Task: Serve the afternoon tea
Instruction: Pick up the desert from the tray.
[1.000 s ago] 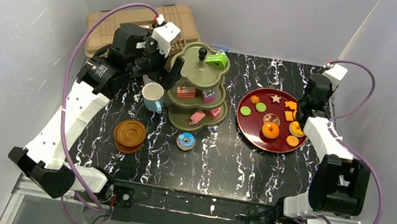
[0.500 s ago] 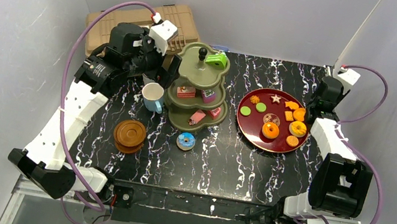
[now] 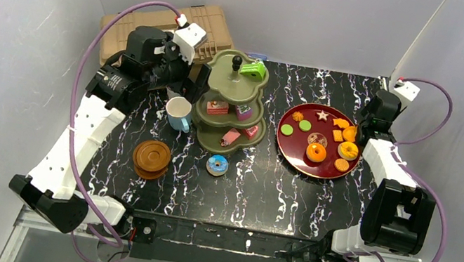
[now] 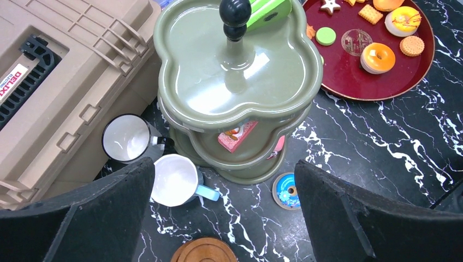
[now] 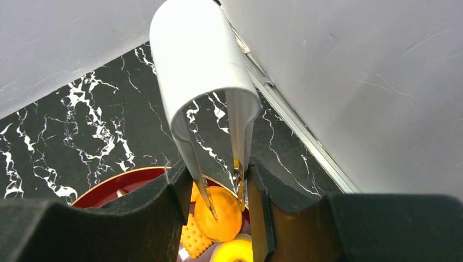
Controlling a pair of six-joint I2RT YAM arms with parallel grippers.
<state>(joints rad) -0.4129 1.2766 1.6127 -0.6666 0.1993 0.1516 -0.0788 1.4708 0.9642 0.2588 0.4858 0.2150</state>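
Black marbled tabletop shows in every view. Low in the right wrist frame, the right gripper point(image 5: 218, 185) is clamped on white tongs point(image 5: 202, 82), their tips at an orange biscuit point(image 5: 218, 218) on the red plate point(image 5: 125, 185). Farther off, at the centre of the overhead frame, the green stand point(image 3: 230, 102) sits beneath the left gripper point(image 4: 223, 169), its fingers spread wide. The likely failure is the tongs twisting in the pads and dropping the biscuit.
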